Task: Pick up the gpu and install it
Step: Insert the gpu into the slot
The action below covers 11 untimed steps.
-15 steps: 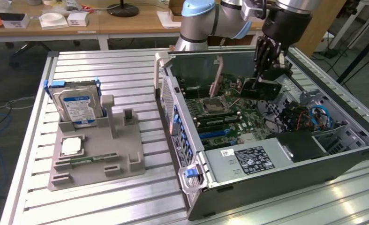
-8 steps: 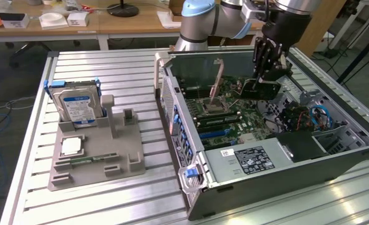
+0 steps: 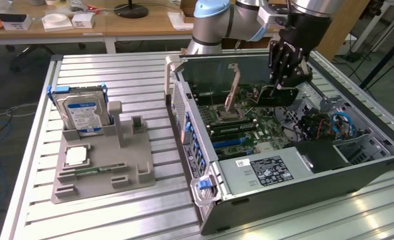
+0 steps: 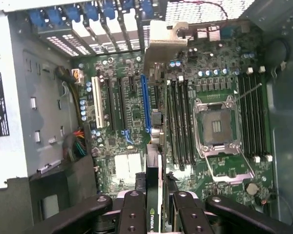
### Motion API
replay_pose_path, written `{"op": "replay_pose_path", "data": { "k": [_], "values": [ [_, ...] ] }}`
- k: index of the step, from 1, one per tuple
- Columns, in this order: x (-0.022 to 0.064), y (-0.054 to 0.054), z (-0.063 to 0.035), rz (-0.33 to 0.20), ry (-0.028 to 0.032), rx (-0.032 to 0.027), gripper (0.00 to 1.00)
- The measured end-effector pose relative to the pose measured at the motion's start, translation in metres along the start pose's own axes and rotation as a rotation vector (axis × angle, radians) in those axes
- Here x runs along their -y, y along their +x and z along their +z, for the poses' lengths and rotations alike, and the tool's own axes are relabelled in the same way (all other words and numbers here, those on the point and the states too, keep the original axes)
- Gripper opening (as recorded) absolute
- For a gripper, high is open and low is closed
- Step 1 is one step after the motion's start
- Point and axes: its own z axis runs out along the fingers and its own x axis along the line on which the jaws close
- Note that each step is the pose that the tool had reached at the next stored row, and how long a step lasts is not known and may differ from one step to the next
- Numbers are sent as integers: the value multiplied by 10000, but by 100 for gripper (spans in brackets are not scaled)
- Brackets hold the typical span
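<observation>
The gpu (image 3: 277,95), a flat card with a dark face and green edge, hangs inside the open computer case (image 3: 304,175) just above the motherboard (image 3: 247,127), with my gripper (image 3: 282,85) shut on its upper edge. In the wrist view the gpu (image 4: 154,165) is seen edge-on, running away from my gripper (image 4: 156,217) to its silver end bracket (image 4: 163,46) near the case's rear slot openings. The black fingers (image 4: 132,214) clamp it from both sides. It hovers beside the long blue slot (image 4: 145,102); whether it touches the board I cannot tell.
On the exterior view's left, a grey holder (image 3: 133,180) carries a silver hard drive (image 3: 82,112), a square chip (image 3: 76,156) and a memory stick (image 3: 93,170). Inside the case are the processor socket (image 4: 217,129), memory slots (image 4: 180,122), cables (image 3: 337,125) and a labelled power supply (image 3: 267,170).
</observation>
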Motion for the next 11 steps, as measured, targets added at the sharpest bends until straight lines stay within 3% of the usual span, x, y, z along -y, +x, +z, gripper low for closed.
{"op": "replay_pose_path", "data": {
  "k": [5,11],
  "values": [
    [0,-3,15,-489,15,-17,26],
    [0,-3,19,-582,19,-17,26]
  ]
}}
